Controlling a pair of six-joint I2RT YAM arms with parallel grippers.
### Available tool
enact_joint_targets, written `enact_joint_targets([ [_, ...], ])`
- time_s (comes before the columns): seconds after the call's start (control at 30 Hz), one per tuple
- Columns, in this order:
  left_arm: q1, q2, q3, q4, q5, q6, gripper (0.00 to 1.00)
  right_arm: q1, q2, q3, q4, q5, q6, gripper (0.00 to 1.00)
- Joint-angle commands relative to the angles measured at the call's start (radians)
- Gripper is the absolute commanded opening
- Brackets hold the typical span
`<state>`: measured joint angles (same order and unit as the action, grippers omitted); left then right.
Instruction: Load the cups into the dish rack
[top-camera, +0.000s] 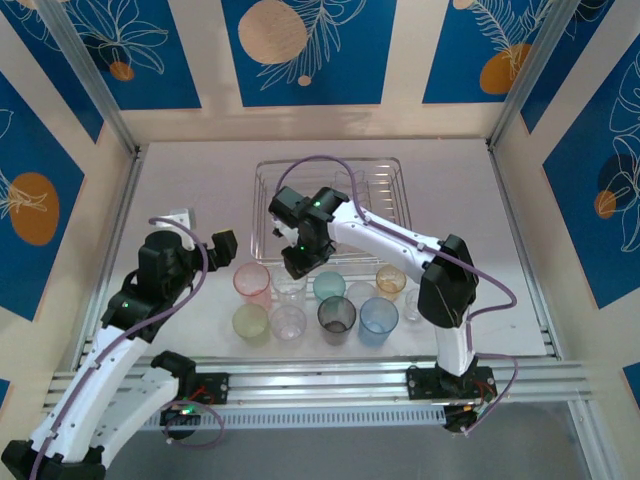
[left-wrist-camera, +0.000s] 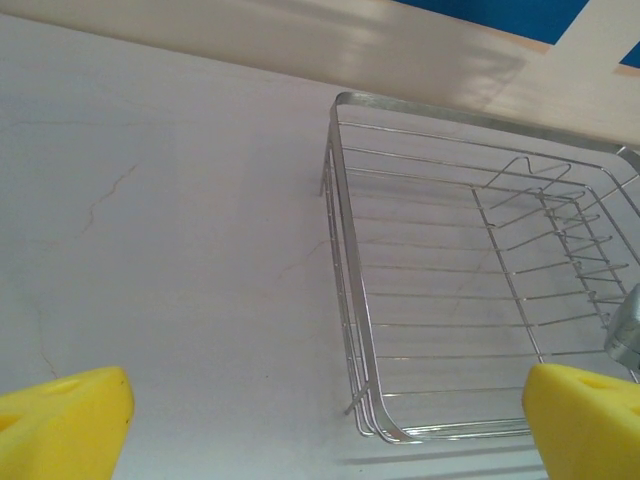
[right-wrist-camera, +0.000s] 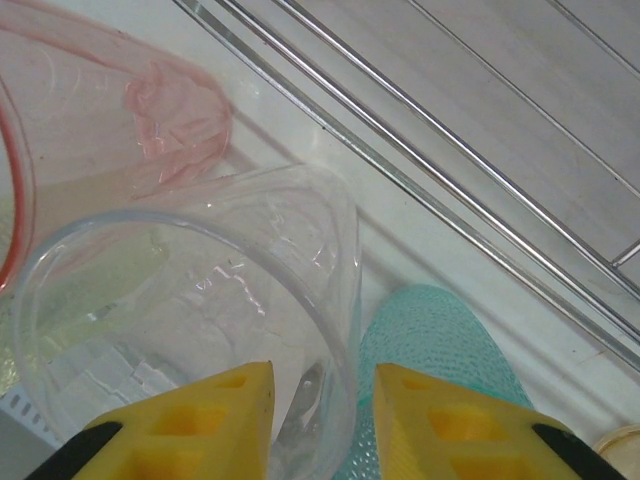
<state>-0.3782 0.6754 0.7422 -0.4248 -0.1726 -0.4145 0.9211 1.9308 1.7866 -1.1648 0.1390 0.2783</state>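
Right gripper (right-wrist-camera: 322, 405) straddles the wall of the clear cup (right-wrist-camera: 150, 330), not clamped; closing should pinch that wall. Left gripper (left-wrist-camera: 325, 410) gapes.

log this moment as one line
left tool: open, beside dish rack | right tool: astride clear cup wall

Everything is bright and evenly lit, with only soft pale shadows on the white counter (left-wrist-camera: 150, 250) under the dish rack (left-wrist-camera: 345, 250), small shiny glints on the clear cup (right-wrist-camera: 200, 300), and nearest things slightly blurry.
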Motion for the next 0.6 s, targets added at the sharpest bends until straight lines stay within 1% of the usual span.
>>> enact_joint_targets([
  [0.0, -0.008, -0.007, -0.012, 0.041, 0.022, -0.016, 1.0, 0.008, 0.024, -0.006, -0.024, 0.022, -0.007, 0.3],
  [0.3, -0.008, -0.007, -0.019, 0.045, 0.024, -0.014, 1.0, 0.007, 0.069, 0.025, -0.043, 0.057, -0.003, 0.25],
  [0.43, -0.008, -0.005, -0.026, 0.052, 0.024, -0.008, 1.0, 0.008, 0.074, 0.045, -0.064, 0.068, 0.003, 0.16],
  [0.57, -0.008, -0.001, -0.033, 0.072, 0.029, -0.005, 1.0, 0.016, 0.055, 0.089, -0.108, 0.116, 0.017, 0.02],
])
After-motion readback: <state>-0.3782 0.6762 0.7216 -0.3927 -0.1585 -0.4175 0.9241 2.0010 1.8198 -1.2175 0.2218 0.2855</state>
